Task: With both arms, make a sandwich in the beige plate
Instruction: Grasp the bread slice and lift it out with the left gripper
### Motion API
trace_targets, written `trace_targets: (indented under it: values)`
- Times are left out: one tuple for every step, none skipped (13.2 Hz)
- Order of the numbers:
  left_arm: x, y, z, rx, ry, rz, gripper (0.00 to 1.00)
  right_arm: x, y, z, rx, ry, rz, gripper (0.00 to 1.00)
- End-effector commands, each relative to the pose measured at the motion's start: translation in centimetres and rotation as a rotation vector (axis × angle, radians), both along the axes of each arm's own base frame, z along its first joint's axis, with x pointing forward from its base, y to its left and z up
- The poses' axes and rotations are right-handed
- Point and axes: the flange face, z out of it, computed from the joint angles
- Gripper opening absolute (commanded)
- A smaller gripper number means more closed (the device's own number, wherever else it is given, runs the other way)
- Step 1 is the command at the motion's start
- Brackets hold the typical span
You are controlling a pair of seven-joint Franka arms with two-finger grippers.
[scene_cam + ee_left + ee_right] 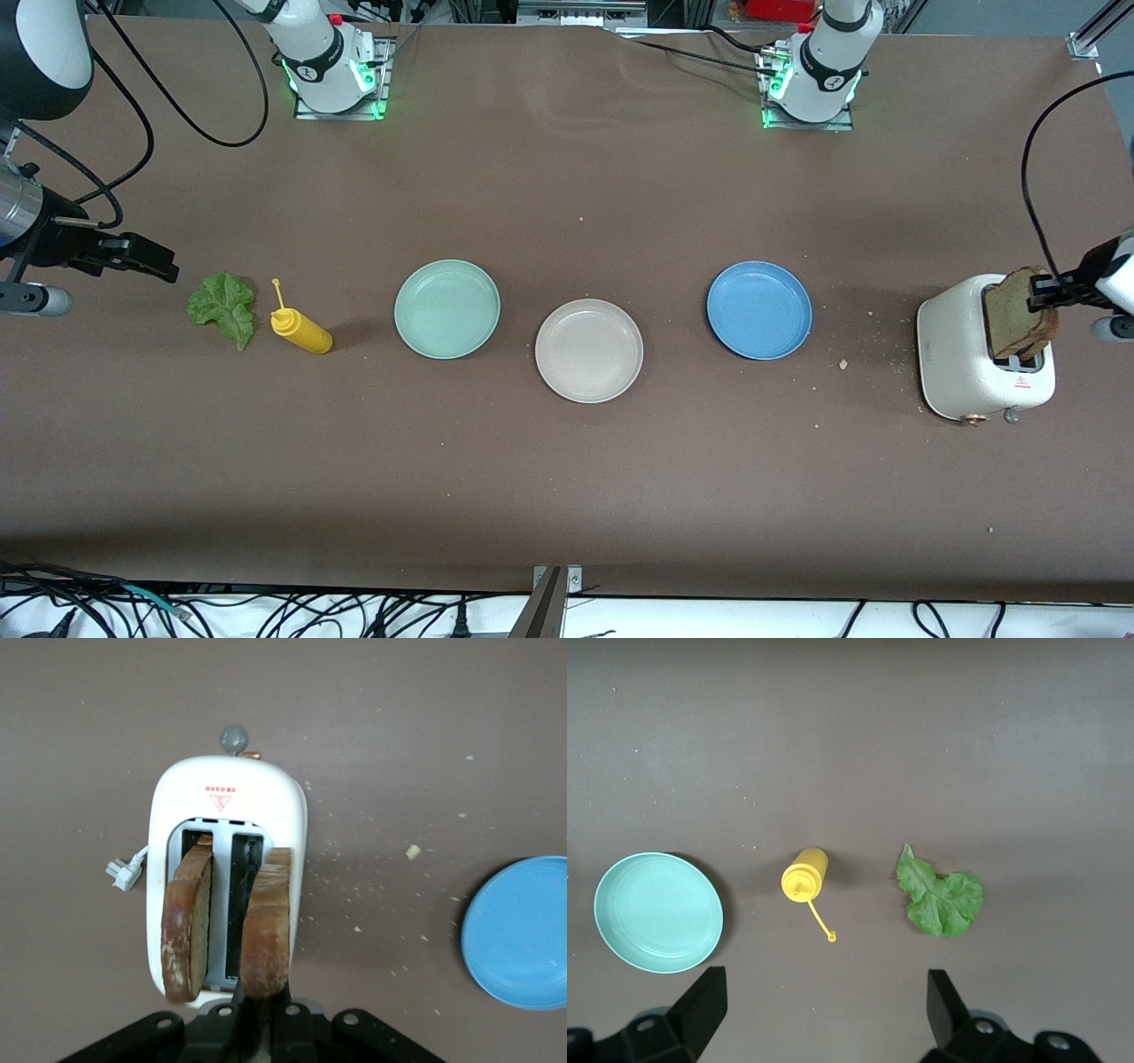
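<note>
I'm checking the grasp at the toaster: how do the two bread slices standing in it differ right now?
The brown-crusted bread slice in the slot nearer the round blue plate is pinched by the left claw, shut on its edge; the other bread slice stands free. The gripped slice looks thicker. Both stand upright in the white toaster, sticking out of their slots.

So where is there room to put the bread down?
The beige plate holds nothing, and so do the green plate and blue plate beside it. Bare table runs along the edge nearest the front camera. It is crowded at the toaster, where the left gripper pinches a bread slice, and around the lettuce and yellow bottle.
</note>
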Motion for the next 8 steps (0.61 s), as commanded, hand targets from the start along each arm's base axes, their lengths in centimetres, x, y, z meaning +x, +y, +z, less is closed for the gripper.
trace_targets:
  values:
    - [1.1,-3.9,3.7,-0.012,0.018,-0.07,0.0,-0.3,-0.3,0.1,0.001,0.007,0.001,1.0]
    - [1.2,-5.4,4.3,-0.07,0.021,-0.069,0.0,-0.3,-0.3,0.1,0.001,0.007,0.001,1.0]
    - [1.4,-7.0,4.4,-0.18,0.017,-0.053,0.0,-0.3,-0.3,0.1,0.001,0.007,0.001,1.0]
    - [1.9,-8.5,3.4,-0.309,0.025,-0.029,0.0,-0.3,-0.2,0.1,0.002,0.007,0.001,1.0]
    - [2.3,-10.1,2.2,-0.415,0.051,0.007,0.0,-0.3,-0.3,0.1,0.001,0.007,0.001,1.0]
    - [2.8,-12.8,1.1,-0.482,0.081,0.02,0.0,-0.2,-0.2,-0.1,0.002,0.01,0.001,1.0]
    - [3.4,-15.7,-0.5,-0.526,0.116,0.011,0.0,-0.3,-0.3,-0.2,0.002,0.013,-0.001,1.0]
    - [3.9,-19.7,-2.5,-0.599,0.155,-0.011,0.0,-0.2,-0.3,-0.4,0.002,0.016,0.0,1.0]
